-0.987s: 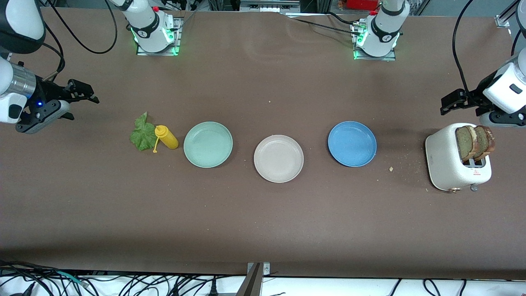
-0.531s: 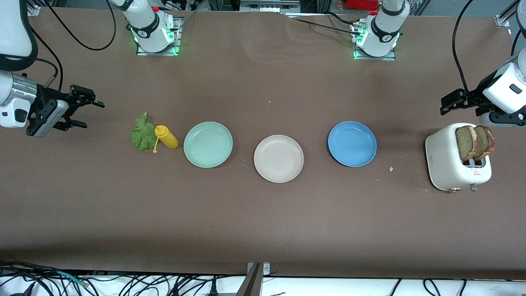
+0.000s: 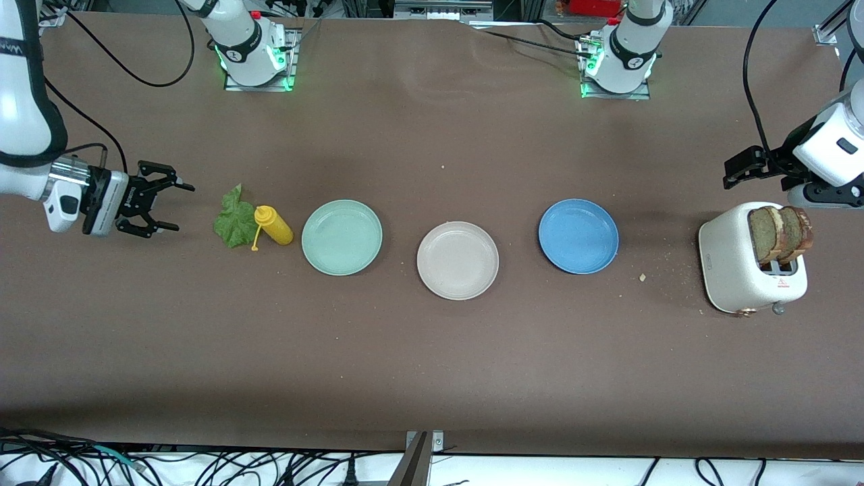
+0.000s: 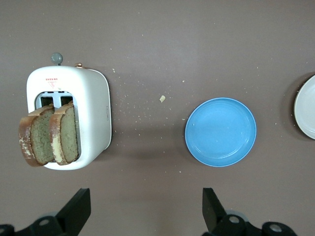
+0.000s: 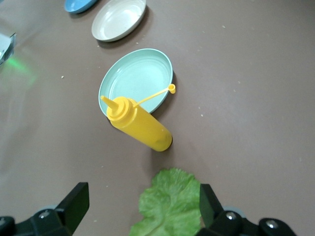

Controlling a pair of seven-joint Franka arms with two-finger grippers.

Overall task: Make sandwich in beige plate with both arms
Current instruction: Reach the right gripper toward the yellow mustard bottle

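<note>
The beige plate lies bare at the table's middle. A crinkly green lettuce leaf lies flat toward the right arm's end. My right gripper is open and well above the table, short of the leaf and pointing at it. It holds nothing. Two toasted bread slices stick up out of a white toaster at the left arm's end. The left gripper hangs open and empty over bare table beside the toaster.
A yellow squeeze bottle stands upright between the leaf and a mint-green plate. A blue plate sits between the beige plate and the toaster. Crumbs dot the table near the toaster.
The right gripper has come down and moved toward the lettuce leaf, staying open. The left arm has not moved.
</note>
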